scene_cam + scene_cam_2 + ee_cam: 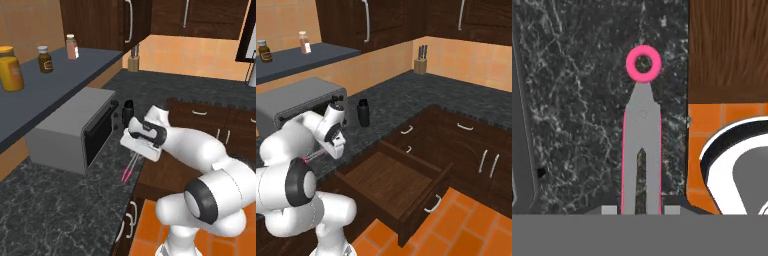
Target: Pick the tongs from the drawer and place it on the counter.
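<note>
The tongs (642, 145) are held roughly level under my gripper (641, 210), which is shut on their silvery arms; the pink ring end (643, 63) points away from the hand. They are held over the dark speckled counter (60, 210), close to its front edge and just in front of the toaster oven. The left base view has the tongs (128, 169) sticking out level from under the gripper (137, 151). Whether the pink tip touches the stone I cannot tell. To the right of the arm the drawer (387, 181) stands pulled out, its flat brown bottom bare, and my gripper (331, 150) is left of it.
A grey toaster oven (75, 127) stands on the counter left of the hand. A black bottle (128, 106) is just behind it and a knife block (133, 62) in the far corner. A shelf (55, 80) with jars runs above. Orange floor tiles (476, 235) lie below the drawer.
</note>
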